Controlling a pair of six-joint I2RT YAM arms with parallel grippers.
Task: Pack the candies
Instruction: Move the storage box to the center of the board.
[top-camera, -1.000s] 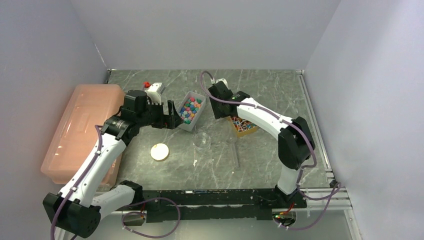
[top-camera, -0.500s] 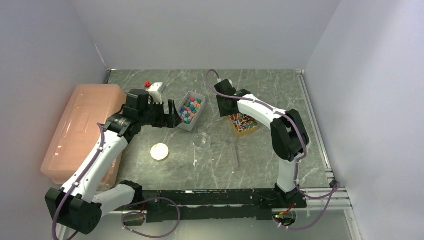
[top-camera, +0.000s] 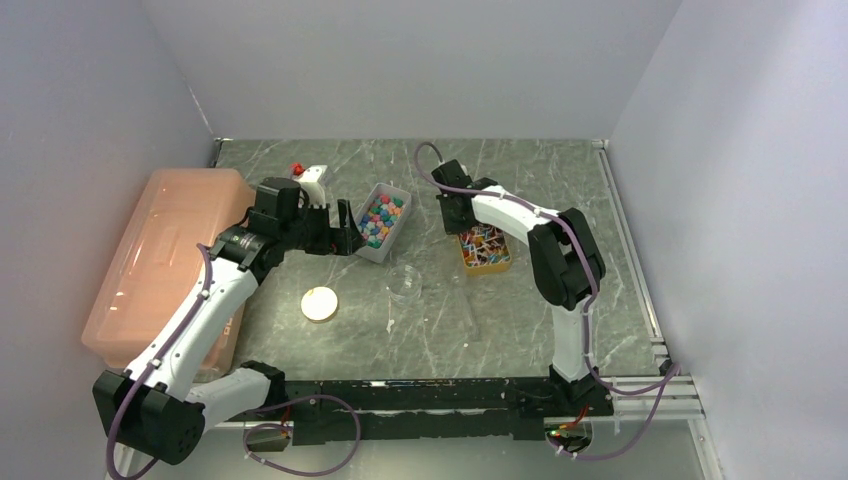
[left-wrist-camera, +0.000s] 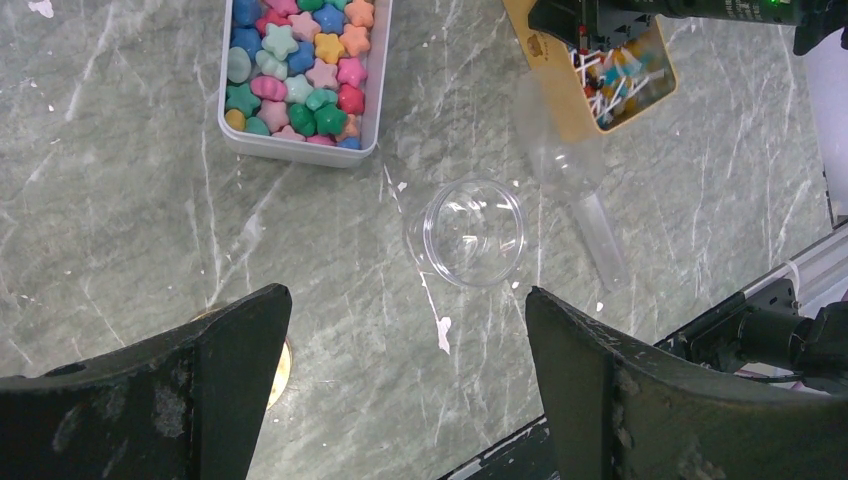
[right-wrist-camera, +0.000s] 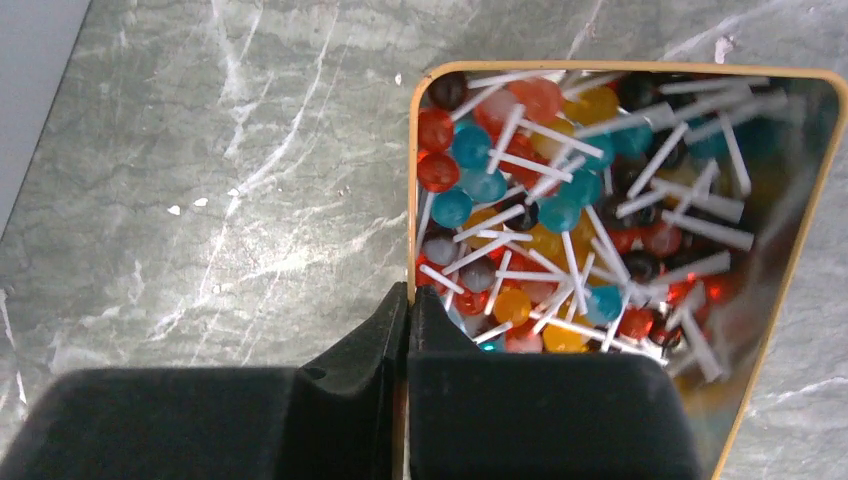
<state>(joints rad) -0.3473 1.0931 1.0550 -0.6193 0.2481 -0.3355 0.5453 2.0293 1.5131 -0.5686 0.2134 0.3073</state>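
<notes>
Left wrist view showed the left gripper (left-wrist-camera: 405, 315) with its fingers spread wide, hanging above the marble table (left-wrist-camera: 130, 230) and holding nothing. Beyond it, the candies (left-wrist-camera: 300, 70), star-shaped pieces in pink, blue, green, red and yellow, filled a white rectangular tub (left-wrist-camera: 300, 152). A clear plastic cup (left-wrist-camera: 470, 232) stood upright near the tub's closest corner, apart from it, and a transparent scoop (left-wrist-camera: 575, 190) lay just beside the cup. In the right wrist view, the right gripper (right-wrist-camera: 408, 300) had its fingers pressed together on the wall of a yellow tray (right-wrist-camera: 620, 68) full of lollipops (right-wrist-camera: 560, 215). A round cream lid (top-camera: 319, 303) lay on the table, with a pink storage bin (top-camera: 170, 250) at the left.
</notes>
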